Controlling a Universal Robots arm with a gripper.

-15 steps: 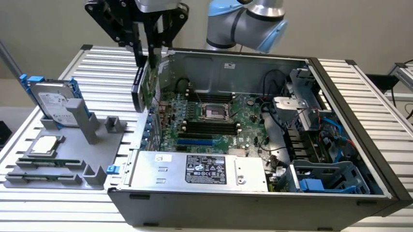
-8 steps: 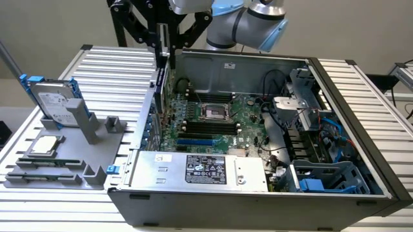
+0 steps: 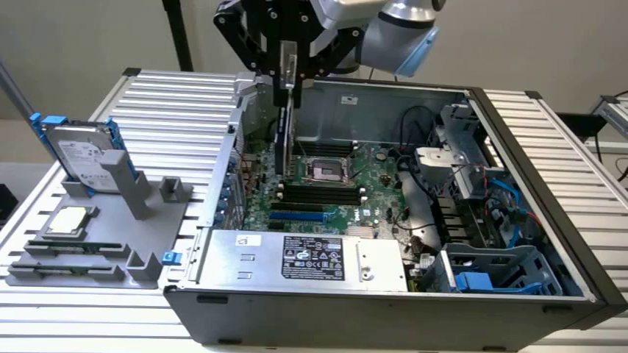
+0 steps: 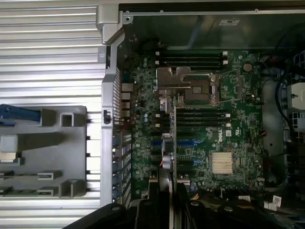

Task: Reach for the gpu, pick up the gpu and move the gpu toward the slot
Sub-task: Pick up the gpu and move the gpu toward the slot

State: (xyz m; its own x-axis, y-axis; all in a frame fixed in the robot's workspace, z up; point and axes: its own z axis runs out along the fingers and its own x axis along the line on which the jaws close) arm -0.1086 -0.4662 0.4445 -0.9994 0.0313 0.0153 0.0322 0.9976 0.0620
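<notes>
In the exterior view, the gripper is seen at the upper middle of the frame, above the rear edge of the open computer case. The gpu is held on edge, hanging straight down from the jaws, its lower end reaching in over the motherboard. This upright hold is judged to suit a card that must enter a slot edge-first. The jaws are closed narrowly on the card's upper end. At the left of the frame, a grey parts holder rests on the ribbed counter, carrying a hard drive with blue rails and a small square chip; its low grooves are apparently meant to keep parts upright for easy grasping.

In the wrist view, the card is seen edge-on as a thin strip rising from the lower middle of the frame, between the dark fingers, over the expansion slots of the board.
</notes>
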